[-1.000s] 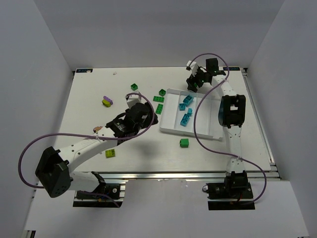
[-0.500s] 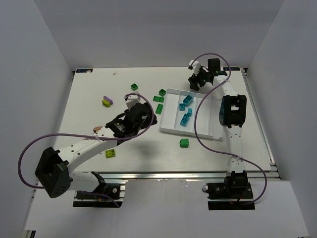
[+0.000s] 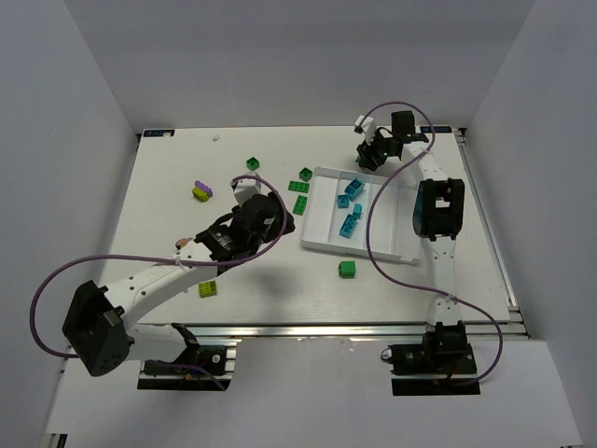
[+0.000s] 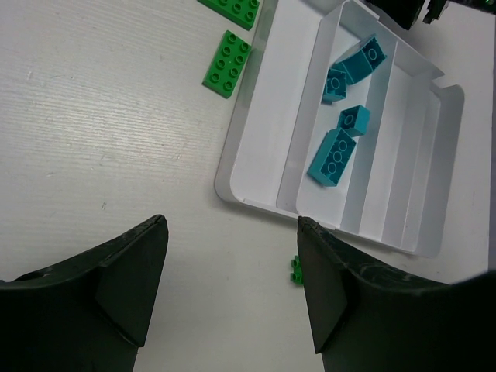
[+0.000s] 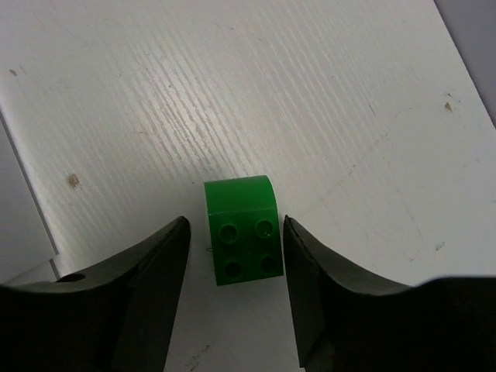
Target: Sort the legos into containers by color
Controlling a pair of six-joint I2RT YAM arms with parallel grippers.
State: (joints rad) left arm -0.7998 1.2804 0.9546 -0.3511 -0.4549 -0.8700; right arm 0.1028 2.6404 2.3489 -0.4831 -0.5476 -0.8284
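The table (image 3: 168,224) carries the white tray (image 3: 320,224) right of centre. The left gripper (image 4: 231,229) hovers over bare table near-left of the tray, jaws spread and grasping nothing. The right gripper (image 5: 234,225), beyond the tray's far edge, has its jaws parted either side of a green lego (image 5: 242,240) that rests on the table, unclamped. Four cyan legos (image 4: 332,157) lie in the tray's second compartment from the left, and two flat green legos (image 4: 227,63) lie just left of the tray.

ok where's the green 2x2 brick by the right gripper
The green 2x2 brick sits on the table between the right gripper's open fingers in the right wrist view, just beyond the white tray's far edge.
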